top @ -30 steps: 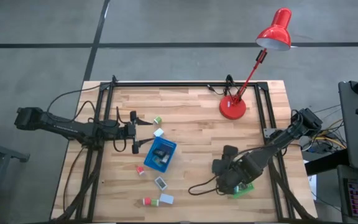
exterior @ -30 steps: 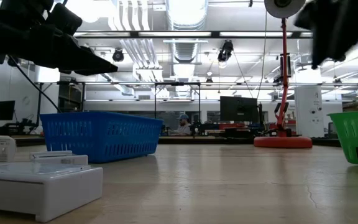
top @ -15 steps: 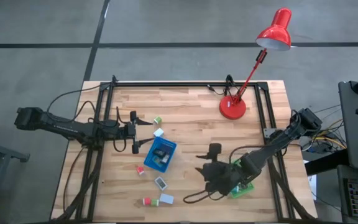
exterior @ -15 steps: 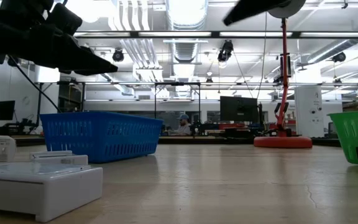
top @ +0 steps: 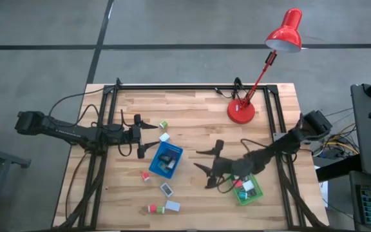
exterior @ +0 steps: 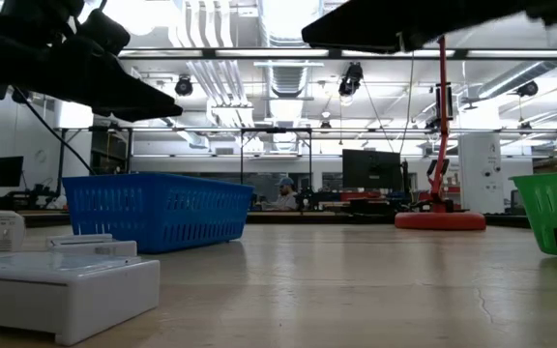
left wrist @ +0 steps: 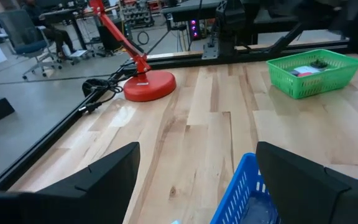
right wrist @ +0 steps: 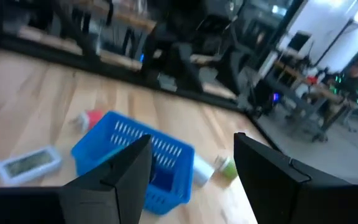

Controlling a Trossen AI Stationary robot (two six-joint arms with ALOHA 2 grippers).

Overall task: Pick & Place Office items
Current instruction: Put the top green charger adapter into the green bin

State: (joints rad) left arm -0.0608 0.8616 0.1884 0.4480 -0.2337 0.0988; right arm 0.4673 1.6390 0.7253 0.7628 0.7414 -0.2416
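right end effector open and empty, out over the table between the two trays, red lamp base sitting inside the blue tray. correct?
Not quite: the red lamp base stands on the bare wood near the table's far edge, well apart from the blue tray, as the high view shows. The rest holds: the right end effector is open and empty, between the blue tray and the green tray.

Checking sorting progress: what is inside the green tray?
The green tray holds a few small items, one red and one white; the left wrist view shows dark ones too. Anything beneath them is hidden.
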